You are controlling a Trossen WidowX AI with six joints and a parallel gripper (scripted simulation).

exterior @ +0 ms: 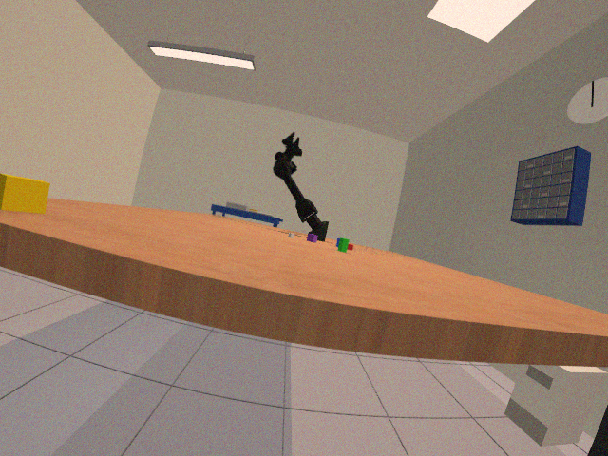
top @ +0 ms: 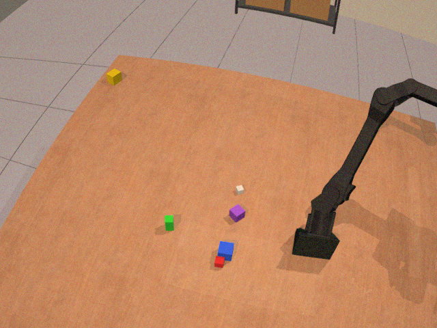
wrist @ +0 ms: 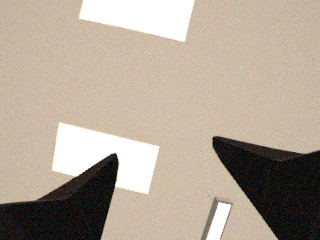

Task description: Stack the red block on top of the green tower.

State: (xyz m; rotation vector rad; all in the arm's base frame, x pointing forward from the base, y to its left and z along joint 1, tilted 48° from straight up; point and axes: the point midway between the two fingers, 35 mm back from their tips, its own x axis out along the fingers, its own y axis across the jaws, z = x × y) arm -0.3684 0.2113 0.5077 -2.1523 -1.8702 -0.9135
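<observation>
I am at the very start: my black parallel-jaw gripper points at the ceiling, jaws spread wide and empty. The small matte red cube sits on the wood-grain table, touching the larger blue cube. The upright green tower stands apart. Next I must swing down over red.

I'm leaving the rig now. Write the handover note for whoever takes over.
Gripper: open, empty, raised and pointing at the ceiling.
Small red cube: on the wooden table, against the larger blue cube.
Green tower: upright, standing alone to the red cube's left in the top view.
Done: nothing yet.
Left: bring the arm down, grasp the red cube, set it on the tower, release.
</observation>
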